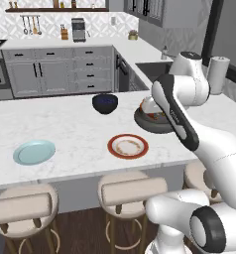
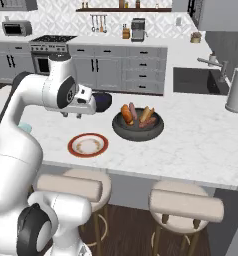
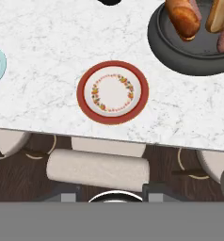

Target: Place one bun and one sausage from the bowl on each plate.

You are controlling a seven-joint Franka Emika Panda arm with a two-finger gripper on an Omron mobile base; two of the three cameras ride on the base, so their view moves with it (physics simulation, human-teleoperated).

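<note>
White marble island counter point(image 1: 70, 129): dark grey bowl point(image 2: 138, 131) holding soft, light buns point(image 3: 182, 19) and slick sausages point(image 2: 147, 121), best pinched mid-length; red-rimmed plate point(image 3: 112, 92) and blue plate point(image 1: 34, 152) bare; gripper point(image 2: 71, 114) jaw state undeterminable, nothing visibly held

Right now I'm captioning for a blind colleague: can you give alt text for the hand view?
A red-rimmed plate sits bare on a white marble counter, seen from above. The dark grey bowl of buns and sausages is upper right; stools below.

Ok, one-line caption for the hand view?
Looking down on the empty red-rimmed plate near the counter edge, grey bowl of buns and sausages beside it.
</note>
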